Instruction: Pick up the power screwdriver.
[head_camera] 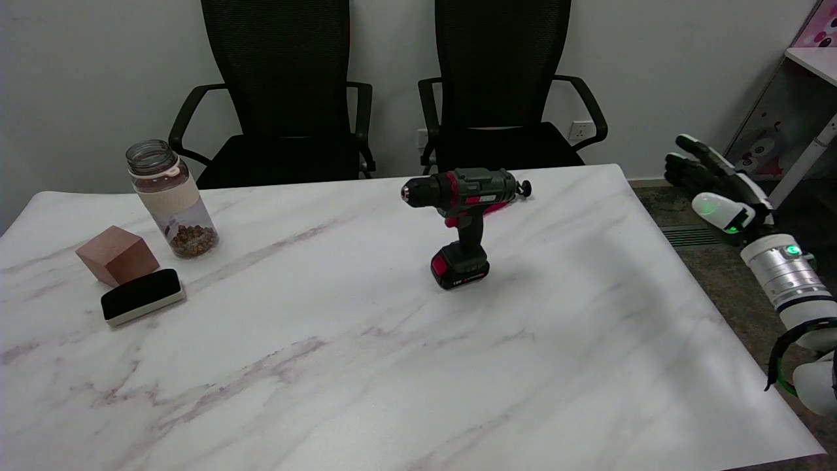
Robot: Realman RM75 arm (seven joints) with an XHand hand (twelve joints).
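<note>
The power screwdriver (pixel 465 222), dark green and red with a black battery base, stands upright near the middle of the marble table (pixel 366 366), its chuck pointing left. My right hand (pixel 716 193) hovers beyond the table's right edge, well to the right of the tool and apart from it. Its fingers are stretched out toward the left and hold nothing.
At the table's left stand a clear jar (pixel 171 199) with brown contents, a wooden block (pixel 118 255) and a black-topped eraser (pixel 142 296). Two black office chairs (pixel 281 98) sit behind the far edge. A shelf (pixel 807 98) stands at the right wall.
</note>
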